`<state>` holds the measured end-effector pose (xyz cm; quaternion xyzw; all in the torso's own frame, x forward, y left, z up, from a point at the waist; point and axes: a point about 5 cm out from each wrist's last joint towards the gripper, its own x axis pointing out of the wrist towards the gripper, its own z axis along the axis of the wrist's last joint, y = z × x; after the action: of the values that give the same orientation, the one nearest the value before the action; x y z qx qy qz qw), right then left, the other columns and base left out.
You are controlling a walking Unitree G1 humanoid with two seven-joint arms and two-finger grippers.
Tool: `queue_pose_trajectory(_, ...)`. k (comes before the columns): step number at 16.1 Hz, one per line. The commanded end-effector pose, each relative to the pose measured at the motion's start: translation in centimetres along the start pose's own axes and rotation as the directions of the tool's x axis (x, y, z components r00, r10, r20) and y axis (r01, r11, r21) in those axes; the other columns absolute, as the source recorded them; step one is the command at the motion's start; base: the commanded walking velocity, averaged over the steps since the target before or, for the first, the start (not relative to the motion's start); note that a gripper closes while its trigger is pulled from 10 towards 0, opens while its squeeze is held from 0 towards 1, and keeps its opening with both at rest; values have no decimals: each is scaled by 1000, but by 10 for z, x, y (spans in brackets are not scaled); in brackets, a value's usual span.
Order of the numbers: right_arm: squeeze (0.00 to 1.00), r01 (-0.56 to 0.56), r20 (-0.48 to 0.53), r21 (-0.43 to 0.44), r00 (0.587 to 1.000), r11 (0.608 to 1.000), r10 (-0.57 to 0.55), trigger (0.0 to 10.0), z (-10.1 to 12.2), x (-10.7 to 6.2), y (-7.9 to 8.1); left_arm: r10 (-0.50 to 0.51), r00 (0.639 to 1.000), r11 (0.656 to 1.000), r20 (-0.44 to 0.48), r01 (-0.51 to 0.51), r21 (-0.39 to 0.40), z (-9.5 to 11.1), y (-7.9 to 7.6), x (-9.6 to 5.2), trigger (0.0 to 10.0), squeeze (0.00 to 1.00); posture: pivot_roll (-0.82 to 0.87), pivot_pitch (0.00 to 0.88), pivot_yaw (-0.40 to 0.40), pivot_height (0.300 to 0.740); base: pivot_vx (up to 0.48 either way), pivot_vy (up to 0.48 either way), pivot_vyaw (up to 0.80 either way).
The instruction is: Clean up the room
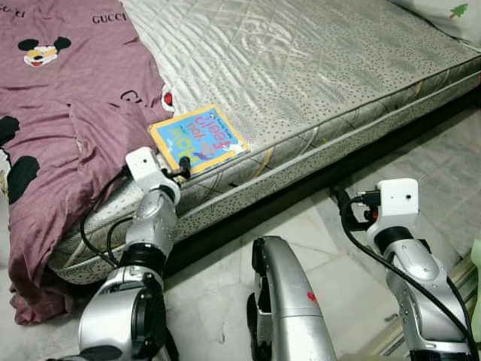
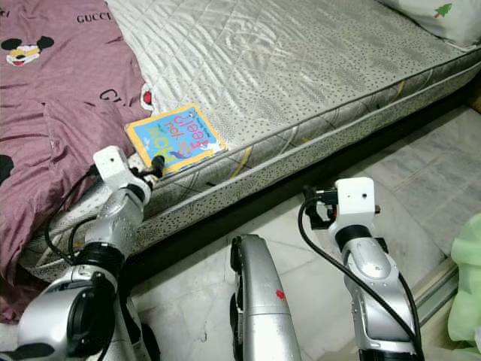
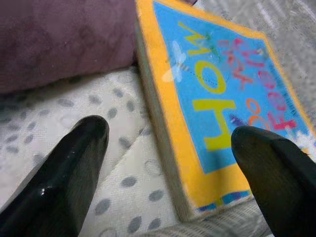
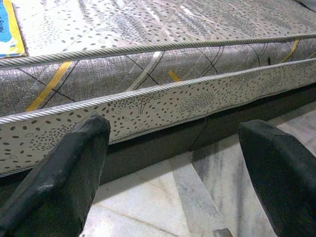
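On my far left a purple Mickey Mouse blanket (image 1: 52,135) lies over the mattress (image 1: 316,68) and hangs down to the floor. Just beside its edge, near the mattress's front side, a small picture book (image 1: 198,138) lies flat, with a yellow border and a blue cover. My left gripper (image 1: 183,163) is right at the book's near corner, and in the left wrist view its two black fingers (image 3: 64,173) are spread wide, one over the bare mattress and one over the cover. I think the step now is to grab this book. To do it well, I should slide one finger in under the book's side, keep the other on top, and then squeeze slowly so the book does not skid away. I should stay off the blanket so I do not pinch it too. The book's long side runs from near my gripper out to the right and a little away from me. My right gripper (image 4: 173,168) hangs low over the marble floor (image 1: 353,271), spread wide, holding nothing, facing the mattress's side.
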<state>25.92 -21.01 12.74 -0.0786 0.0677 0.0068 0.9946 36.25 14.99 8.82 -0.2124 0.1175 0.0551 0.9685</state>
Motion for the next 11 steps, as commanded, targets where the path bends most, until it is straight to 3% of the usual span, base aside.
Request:
queue_pose_trajectory(1, 0, 16, -4, -14, 1000, 1000, -17, 10000, 1, -3, -5, -9, 999, 1000, -42, 8, -19, -7, 1, 1, 10000, 0, -308, 175, -66, 478, 0, 0, 0)
queue_pose_trajectory(4, 0, 23, 2, -27, 1000, 999, -23, 10000, 4, -4, -8, -124, 987, 973, -106, 99, -209, -12, -10, 4, 10000, 0, -323, 164, -69, 478, 0, 0, 0)
queue_pose_trajectory(6, 0, 19, 7, -35, 1000, 999, -19, 10000, 5, -3, -7, -199, 972, 937, -123, 152, -315, -13, -16, 4, 10000, 0, -330, 158, -71, 478, 0, 0, 0)
queue_pose_trajectory(9, 0, 13, 17, -52, 1000, 999, -13, 10000, 7, -2, -8, -268, 952, 905, -147, 197, -376, -14, -21, 5, 10000, 0, -339, 155, -71, 478, 0, 0, 0)
queue_pose_trajectory(10, 0, 16, 18, -54, 1000, 998, -15, 10000, 8, -2, -8, -284, 947, 899, -150, 209, -385, -14, -22, 5, 9255, 0, -340, 154, -71, 478, 0, 0, 0)
queue_pose_trajectory(11, 0, 19, 19, -57, 1000, 998, -18, 10000, 8, -2, -9, -289, 946, 893, -144, 212, -397, -14, -21, 5, 0, 0, -342, 152, -71, 478, 0, 0, 0)
